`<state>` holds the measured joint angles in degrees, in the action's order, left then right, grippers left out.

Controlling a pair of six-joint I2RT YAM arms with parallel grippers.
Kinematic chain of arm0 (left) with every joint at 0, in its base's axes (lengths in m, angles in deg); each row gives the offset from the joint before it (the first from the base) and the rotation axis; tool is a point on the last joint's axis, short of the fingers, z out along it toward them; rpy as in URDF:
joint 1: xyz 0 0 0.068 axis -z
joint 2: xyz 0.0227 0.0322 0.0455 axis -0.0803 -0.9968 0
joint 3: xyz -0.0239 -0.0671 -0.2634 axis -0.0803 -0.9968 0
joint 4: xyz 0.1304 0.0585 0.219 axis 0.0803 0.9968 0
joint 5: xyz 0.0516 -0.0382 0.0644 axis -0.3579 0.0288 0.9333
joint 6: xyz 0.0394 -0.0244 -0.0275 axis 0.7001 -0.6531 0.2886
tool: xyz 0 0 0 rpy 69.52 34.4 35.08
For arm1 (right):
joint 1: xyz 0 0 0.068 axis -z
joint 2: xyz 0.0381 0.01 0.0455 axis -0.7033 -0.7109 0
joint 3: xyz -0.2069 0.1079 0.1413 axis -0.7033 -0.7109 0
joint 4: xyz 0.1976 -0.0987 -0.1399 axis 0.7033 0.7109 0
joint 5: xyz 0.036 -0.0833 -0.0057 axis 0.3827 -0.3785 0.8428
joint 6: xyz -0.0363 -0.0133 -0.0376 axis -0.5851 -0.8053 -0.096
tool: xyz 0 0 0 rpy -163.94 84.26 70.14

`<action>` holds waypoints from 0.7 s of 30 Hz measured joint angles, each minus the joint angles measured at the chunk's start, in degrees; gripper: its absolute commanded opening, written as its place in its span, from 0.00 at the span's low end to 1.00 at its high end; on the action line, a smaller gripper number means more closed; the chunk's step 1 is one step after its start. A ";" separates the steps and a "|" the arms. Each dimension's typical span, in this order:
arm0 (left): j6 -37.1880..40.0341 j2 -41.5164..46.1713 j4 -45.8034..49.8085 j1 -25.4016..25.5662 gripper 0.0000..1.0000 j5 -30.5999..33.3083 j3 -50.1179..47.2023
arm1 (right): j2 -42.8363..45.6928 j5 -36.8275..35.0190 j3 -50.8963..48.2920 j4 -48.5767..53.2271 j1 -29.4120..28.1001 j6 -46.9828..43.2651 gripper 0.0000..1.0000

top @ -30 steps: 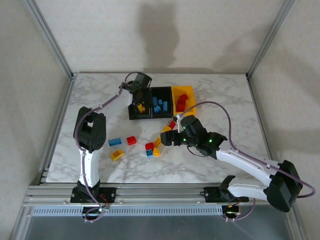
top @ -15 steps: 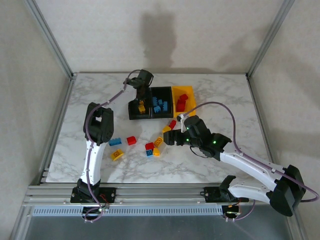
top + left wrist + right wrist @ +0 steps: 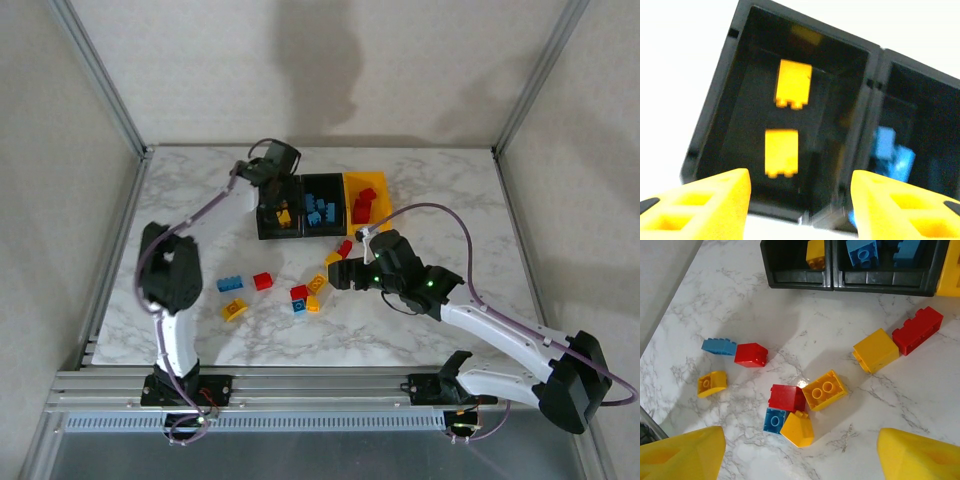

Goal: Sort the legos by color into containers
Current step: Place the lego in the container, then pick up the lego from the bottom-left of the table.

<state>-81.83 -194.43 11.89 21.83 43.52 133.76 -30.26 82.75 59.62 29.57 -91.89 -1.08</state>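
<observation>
Left gripper (image 3: 800, 200): jaws spread, empty, above left black bin (image 3: 710, 125), two yellow bricks (image 3: 781, 152) inside. Middle black bin (image 3: 875, 65), at its 3 o'clock: blue bricks (image 3: 892, 155). Yellow-orange bin (image 3: 378, 184), row's 3 o'clock end: red bricks (image 3: 362, 205). Right gripper (image 3: 800, 460): jaws spread, empty, above loose cluster (image 3: 786, 397) of red, yellow, blue legos on marble table (image 3: 740, 290). Strays (image 3: 750, 354) at cluster's 10 and 2 o'clock
</observation>
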 measured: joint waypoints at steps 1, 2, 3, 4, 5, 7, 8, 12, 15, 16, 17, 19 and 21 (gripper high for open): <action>0.13 4.11 -0.68 0.48 0.58 -0.20 -3.50 | -0.02 0.31 0.00 -0.09 -0.02 -0.52 0.80; 0.20 8.17 -1.29 0.90 0.58 -0.42 -7.13 | -0.04 0.74 0.00 -0.33 -0.02 -1.25 0.80; 0.20 11.26 -1.84 1.14 0.58 -0.59 -10.01 | -0.07 1.25 0.00 -0.55 -0.04 -1.92 0.80; 0.20 14.73 -2.27 1.22 0.58 -0.83 -13.42 | -0.07 1.73 0.00 -0.83 -0.09 -2.91 0.80; 0.15 17.90 -2.73 1.22 0.58 -1.05 -16.92 | -0.09 2.47 0.00 -1.31 -0.17 -3.96 0.80; -0.07 22.49 -3.10 1.20 0.60 -1.25 -22.97 | -0.37 3.69 0.00 -2.12 -0.61 -6.29 0.80; -0.33 24.50 -3.28 1.16 0.60 -1.42 -26.18 | -0.83 4.33 0.02 -2.51 -1.07 -7.61 0.80; -1.77 31.52 -2.93 1.18 0.66 -1.90 -36.92 | -5.84 5.68 1.42 -2.95 -4.02 -11.47 0.79; -3.48 38.05 -1.38 1.18 0.75 -1.81 -43.10 | -10.10 6.08 2.51 -3.45 -6.45 -12.90 0.79; -4.20 40.33 -0.70 1.18 0.80 -1.64 -44.59 | -11.04 6.23 2.62 -3.69 -7.06 -13.22 0.79; -4.96 42.56 0.04 1.18 0.82 -1.46 -45.83 | -11.61 6.32 2.62 -3.93 -7.48 -13.44 0.79; -6.58 46.66 0.24 1.18 0.86 -1.44 -48.68 | -11.96 6.73 2.64 -4.59 -7.72 -13.51 0.79; -8.50 50.45 0.44 1.18 0.88 -1.75 -52.26 | -11.96 7.13 2.82 -5.27 -7.76 -13.51 0.79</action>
<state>-90.33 -143.99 12.33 23.01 41.77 81.50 -42.22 89.87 62.44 24.30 -99.65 -14.59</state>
